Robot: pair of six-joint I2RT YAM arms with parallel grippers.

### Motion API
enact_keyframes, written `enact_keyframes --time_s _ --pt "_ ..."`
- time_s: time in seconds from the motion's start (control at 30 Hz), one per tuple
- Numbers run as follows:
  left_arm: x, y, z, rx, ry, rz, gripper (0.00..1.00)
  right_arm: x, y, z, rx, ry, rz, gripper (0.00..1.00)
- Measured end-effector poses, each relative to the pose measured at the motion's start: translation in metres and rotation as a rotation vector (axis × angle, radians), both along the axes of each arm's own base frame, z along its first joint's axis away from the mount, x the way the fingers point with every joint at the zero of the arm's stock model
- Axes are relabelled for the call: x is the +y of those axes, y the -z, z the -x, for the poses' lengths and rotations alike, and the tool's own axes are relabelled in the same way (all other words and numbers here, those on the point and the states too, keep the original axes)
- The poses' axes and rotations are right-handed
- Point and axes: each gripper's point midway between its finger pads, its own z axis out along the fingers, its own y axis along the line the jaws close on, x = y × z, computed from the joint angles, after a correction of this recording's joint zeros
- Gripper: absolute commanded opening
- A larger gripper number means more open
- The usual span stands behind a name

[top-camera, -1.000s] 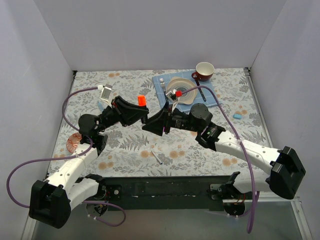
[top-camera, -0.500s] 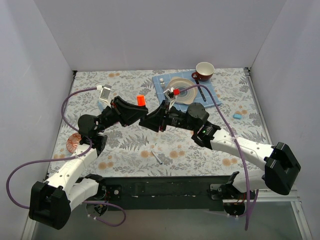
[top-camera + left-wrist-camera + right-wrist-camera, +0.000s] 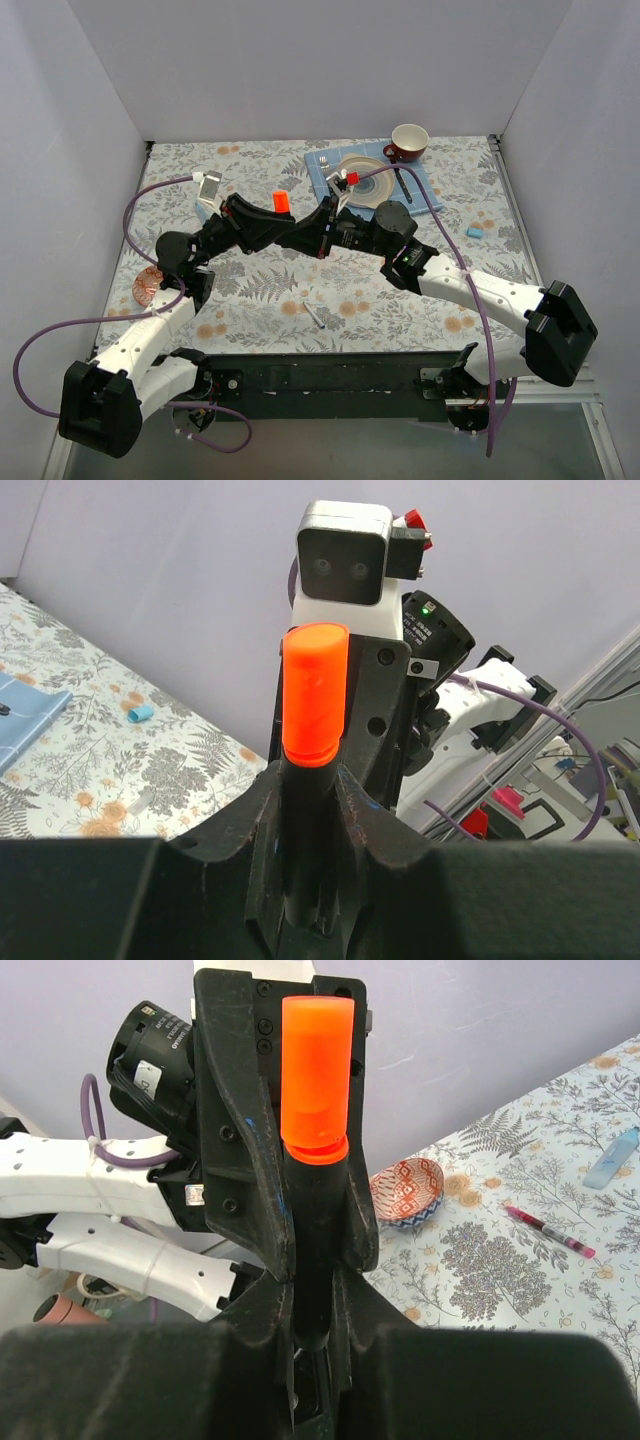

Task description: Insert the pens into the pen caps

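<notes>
l gripper (image 3: pixel 308 805), r gripper (image 3: pixel 313 1290) both clamp black marker (image 3: pixel 312 1220); lower end hidden

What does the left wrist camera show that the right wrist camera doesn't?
Only the left wrist: a light-blue cap and a corner of the blue placemat. Only the right wrist: the patterned bowl, red pen and light-blue marker. Both: the orange-tipped black marker, held by the left gripper and right gripper.
</notes>
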Motion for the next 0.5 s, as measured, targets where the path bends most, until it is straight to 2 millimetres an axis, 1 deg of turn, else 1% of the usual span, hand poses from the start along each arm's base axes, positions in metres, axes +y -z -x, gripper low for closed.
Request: enact_keyframes --time_s 0.13,0.23,0.33,0.5 --pt "-0.001 0.003 -0.004 0.012 -0.012 -0.02 0.53 0.0 0.002 0.002 0.002 -0.01 0.008 0.01" --pt "-0.001 0.006 -0.009 0.024 -0.028 -0.046 0.6 -0.001 0.003 0.005 0.0 -0.022 0.011 0.01" --pt "-0.001 0.002 -0.01 0.015 -0.04 -0.07 0.65 -0.007 0.007 0.012 0.001 -0.037 0.02 0.01" --pt "0.0 -0.013 -0.009 -0.024 -0.058 -0.091 0.73 -0.019 0.016 0.024 0.007 -0.05 0.032 0.01"
